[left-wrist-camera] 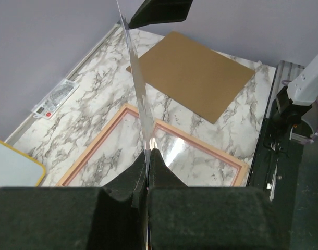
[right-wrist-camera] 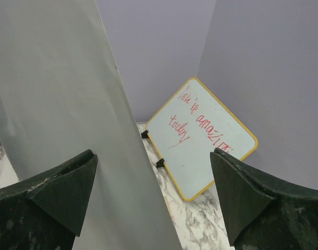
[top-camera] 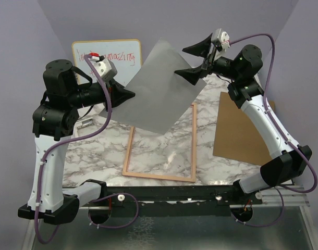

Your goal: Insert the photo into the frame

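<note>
The photo (top-camera: 156, 88) hangs tilted in the air above the table, its plain pale reverse toward the top camera. My left gripper (top-camera: 129, 95) is shut on its left edge; in the left wrist view the sheet (left-wrist-camera: 139, 88) runs edge-on out of the closed gripper (left-wrist-camera: 148, 153). My right gripper (top-camera: 198, 60) is open at the sheet's upper right corner, one finger on each side. In the right wrist view the photo (right-wrist-camera: 60, 94) lies close to the left finger of that gripper (right-wrist-camera: 154, 155), without being gripped. The frame (top-camera: 193, 151) with its pinkish wood border (left-wrist-camera: 104, 139) lies flat on the marble table under the sheet.
A brown backing board (top-camera: 237, 127) lies flat to the right of the frame, also seen as the brown board (left-wrist-camera: 193, 73) from the left wrist. A yellow-edged whiteboard (top-camera: 114, 54) with red writing leans against the back wall (right-wrist-camera: 200, 138). A small label (left-wrist-camera: 52, 99) lies by the left table edge.
</note>
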Motion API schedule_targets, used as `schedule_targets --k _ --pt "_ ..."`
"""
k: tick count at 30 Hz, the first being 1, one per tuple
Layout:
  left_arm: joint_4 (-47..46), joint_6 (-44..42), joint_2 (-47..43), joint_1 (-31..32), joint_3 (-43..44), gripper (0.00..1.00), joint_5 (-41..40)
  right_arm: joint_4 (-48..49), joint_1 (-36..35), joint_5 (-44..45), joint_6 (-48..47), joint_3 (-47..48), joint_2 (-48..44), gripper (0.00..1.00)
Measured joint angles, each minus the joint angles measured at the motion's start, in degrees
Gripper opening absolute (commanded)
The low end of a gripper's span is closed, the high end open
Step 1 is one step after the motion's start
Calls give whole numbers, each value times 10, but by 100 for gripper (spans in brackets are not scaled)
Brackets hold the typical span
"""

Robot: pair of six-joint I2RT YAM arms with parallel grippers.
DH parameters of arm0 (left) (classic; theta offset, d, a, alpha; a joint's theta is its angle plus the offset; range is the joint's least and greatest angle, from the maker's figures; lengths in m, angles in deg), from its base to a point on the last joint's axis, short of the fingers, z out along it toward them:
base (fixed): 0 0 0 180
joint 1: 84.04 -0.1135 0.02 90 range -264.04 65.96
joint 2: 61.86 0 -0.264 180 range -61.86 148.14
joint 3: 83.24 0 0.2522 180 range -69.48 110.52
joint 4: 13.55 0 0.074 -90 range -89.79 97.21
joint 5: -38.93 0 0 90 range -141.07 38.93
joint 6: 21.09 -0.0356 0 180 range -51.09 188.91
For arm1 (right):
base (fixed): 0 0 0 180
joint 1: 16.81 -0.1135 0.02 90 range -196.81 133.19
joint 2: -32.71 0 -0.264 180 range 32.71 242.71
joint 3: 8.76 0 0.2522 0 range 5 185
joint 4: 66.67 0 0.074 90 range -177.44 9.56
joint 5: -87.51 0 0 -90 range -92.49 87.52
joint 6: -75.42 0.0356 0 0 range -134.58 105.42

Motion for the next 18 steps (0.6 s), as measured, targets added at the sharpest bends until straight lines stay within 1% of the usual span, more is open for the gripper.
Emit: schedule_targets --k 4,6,9,13,16,18 --pt "18 -23 6 5 -5 0 -23 -39 0 -61 -31 17 4 90" --pt "22 -29 10 7 -5 0 -30 -72 0 -103 -45 34 7 85" --pt "22 -39 15 11 -5 0 -45 -132 0 -155 -68 50 9 76" --pt "23 -42 24 18 -1 0 -65 -224 -1 -193 -103 61 12 51" --pt "22 -42 35 22 10 0 -71 -289 -1 -198 -128 61 13 31" --pt "21 -39 42 25 13 0 -75 -318 -1 -197 -139 57 12 15"
